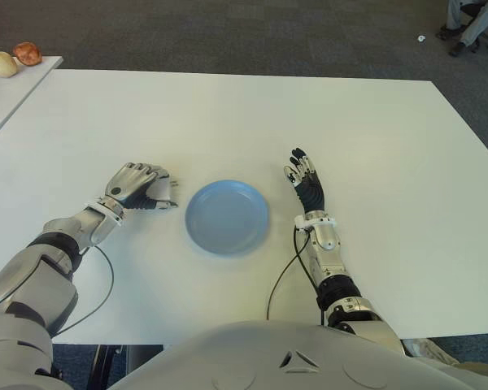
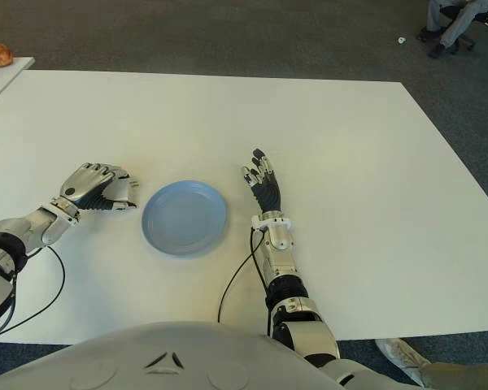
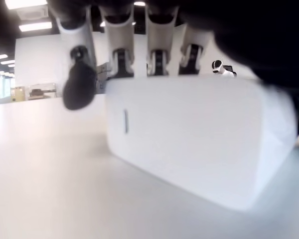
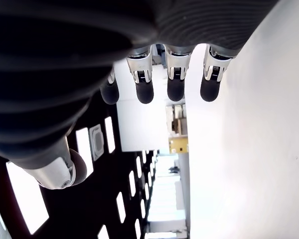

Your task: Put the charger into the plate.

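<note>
Charger (image 3: 189,139) sits on the desk (image 1: 244,122) left of the plate (image 1: 227,216) — left hand (image 1: 138,185) fingers curled over it. Rigid, smooth, probably light — grip flat sides. Right hand (image 1: 305,180) fingers extended, empty.

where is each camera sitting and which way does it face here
Left eye view: on the head, looking down at the table; both arms, blue plate between the hands.
Right eye view: same head, slightly shifted, same scene; shares the plate and both hands.
Left wrist view: on the left wrist, low over the table, facing the left hand curled over the white charger.
Right wrist view: on the right wrist, facing the open, empty right hand.
</note>
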You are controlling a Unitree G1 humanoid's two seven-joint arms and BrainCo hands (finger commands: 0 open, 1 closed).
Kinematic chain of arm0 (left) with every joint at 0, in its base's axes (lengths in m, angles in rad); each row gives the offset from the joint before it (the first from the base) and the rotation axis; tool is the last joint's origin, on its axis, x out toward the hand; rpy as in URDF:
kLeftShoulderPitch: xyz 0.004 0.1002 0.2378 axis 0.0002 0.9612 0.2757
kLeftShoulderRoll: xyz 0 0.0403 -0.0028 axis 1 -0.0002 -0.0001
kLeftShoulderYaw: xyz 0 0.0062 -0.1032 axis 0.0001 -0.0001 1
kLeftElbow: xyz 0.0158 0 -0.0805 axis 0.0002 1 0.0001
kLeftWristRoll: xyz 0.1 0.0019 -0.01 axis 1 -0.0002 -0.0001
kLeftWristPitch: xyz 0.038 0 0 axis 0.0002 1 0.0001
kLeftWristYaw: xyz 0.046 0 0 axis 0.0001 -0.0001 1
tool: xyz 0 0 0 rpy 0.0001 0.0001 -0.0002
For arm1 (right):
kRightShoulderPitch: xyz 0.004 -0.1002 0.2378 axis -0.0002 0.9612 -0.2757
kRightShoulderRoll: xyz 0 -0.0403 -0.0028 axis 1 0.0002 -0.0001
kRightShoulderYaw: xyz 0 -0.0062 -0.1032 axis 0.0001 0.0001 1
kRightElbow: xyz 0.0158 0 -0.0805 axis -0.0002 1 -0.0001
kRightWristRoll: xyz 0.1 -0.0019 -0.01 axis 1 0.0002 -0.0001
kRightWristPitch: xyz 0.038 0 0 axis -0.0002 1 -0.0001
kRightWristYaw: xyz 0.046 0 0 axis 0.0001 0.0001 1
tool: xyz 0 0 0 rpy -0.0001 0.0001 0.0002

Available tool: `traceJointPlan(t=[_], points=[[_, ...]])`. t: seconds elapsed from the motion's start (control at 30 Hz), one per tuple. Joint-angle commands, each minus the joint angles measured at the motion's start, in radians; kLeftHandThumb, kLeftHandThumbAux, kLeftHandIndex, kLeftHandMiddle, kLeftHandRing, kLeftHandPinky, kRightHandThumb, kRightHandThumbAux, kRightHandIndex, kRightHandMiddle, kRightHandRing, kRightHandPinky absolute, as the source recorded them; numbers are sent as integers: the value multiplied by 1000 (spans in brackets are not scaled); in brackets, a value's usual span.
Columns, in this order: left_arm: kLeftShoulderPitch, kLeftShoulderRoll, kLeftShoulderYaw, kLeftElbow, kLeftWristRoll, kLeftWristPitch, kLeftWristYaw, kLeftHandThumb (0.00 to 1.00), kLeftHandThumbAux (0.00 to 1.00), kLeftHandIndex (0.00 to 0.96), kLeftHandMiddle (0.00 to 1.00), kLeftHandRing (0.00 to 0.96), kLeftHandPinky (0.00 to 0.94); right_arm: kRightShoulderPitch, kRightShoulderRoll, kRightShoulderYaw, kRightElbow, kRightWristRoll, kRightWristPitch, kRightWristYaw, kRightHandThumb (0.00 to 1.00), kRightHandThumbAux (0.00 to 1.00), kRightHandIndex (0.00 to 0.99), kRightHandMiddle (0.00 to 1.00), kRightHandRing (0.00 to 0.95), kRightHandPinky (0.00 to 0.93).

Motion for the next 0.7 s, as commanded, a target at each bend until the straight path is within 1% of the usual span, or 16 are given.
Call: traceJointPlan(t=[0.03,0.3,0.4,0.47,0.7], points=[[43,-6,-53,22,68,-8,-3,744,696,441,821,815,827,44,4,-4,21,11,32,5,13,572,40,61,39,56],[37,-6,-63,27,53,-36,19,747,696,442,851,845,845,47,5,-6,10,15,43,13,0,564,40,59,39,54],[39,-3,-46,19,26,-88,13,747,697,442,854,849,844,52,5,-5,2,17,47,19,0,557,38,58,38,54],[39,-2,-41,17,20,-109,12,747,697,442,854,850,839,53,5,-6,-1,18,48,23,0,551,37,57,38,54],[34,9,-39,-9,31,-124,10,749,696,442,864,862,848,56,5,-7,-7,19,50,28,0,538,38,58,40,55]])
